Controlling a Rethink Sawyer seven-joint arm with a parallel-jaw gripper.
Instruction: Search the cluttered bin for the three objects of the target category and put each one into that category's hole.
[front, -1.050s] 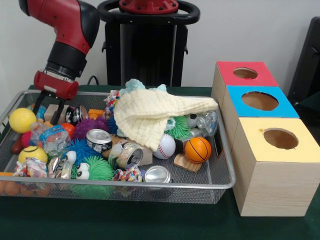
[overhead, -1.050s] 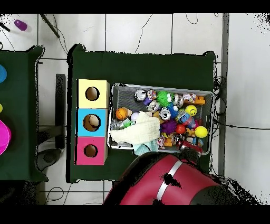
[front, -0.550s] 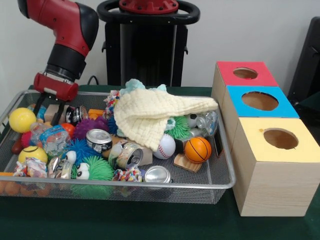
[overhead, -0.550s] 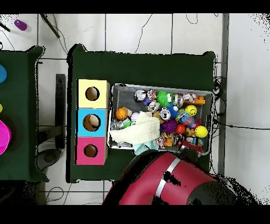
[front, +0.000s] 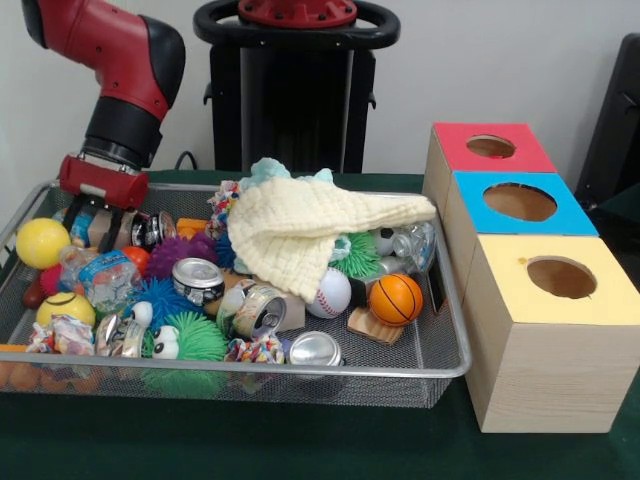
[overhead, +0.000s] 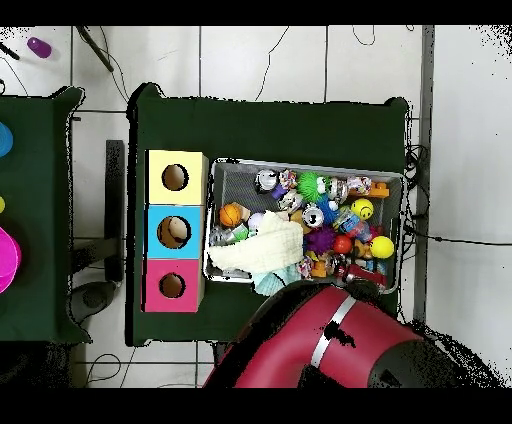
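Barely shifted since the earlier frame, still at the left end of the bin (front: 455, 372) in the front view, and sunk a little lower into the clutter. Now hangs there with the pincer (front: 93, 234) released, prongs spread either side of a pale wooden block (front: 101, 222) at the far left corner, beside a yellow ball (front: 43, 241) and a dark can (front: 152, 229). Probably the thing sought, though hard to say from the clutter which category is meant. Judged stiff, light and square-edged, so unlikely to crush or roll; best pinched across two flat opposite faces, low enough to avoid slipping off smooth wood, and with care not to snag the crinkly wrappers alongside. Not yet closed on anything. To the right, a yellow cloth (front: 310, 232) draped over the middle of the heap, and three holed boxes (front: 520, 215) just beside the bin on the green table (front: 300, 445). From overhead, mostly a view of the red arm (overhead: 330, 340) covering the bin's near edge and hiding the pincer; block not made out beneath it, boxes (overhead: 175, 230) lined along the bin's opposite short side.
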